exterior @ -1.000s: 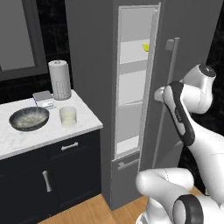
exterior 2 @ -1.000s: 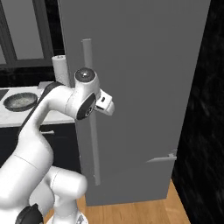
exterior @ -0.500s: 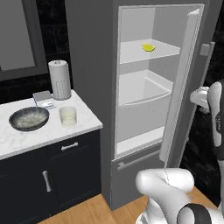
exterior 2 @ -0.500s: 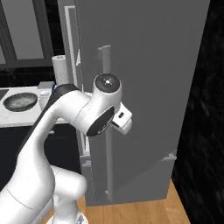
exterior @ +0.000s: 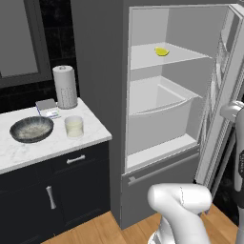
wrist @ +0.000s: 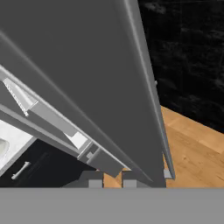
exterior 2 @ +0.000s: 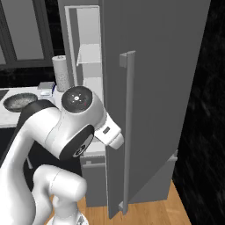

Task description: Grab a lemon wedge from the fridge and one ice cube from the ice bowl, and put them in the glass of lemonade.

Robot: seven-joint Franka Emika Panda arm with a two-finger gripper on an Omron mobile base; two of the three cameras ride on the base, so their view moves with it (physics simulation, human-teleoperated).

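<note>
The arm [exterior 2: 66, 132] reaches to the open fridge [exterior: 190, 71] door, fingers [wrist: 95, 183] against its free edge [exterior 2: 127, 132]. The lemon wedge [exterior: 161, 51] lies on the upper shelf; bowl [exterior: 31, 129] and glass [exterior: 74, 126] stand on the worktop [exterior: 28, 152]

I see the worktop [exterior: 33, 150] carrying bowl [exterior: 31, 129], glass [exterior: 74, 126], towel roll [exterior: 65, 87]; the fridge shelf [exterior: 143, 58] holds the wedge [exterior: 161, 51].

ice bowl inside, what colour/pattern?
Speckled whitish-grey inside the ice bowl, with a dark grey rim; clearest in the left base view.
</note>
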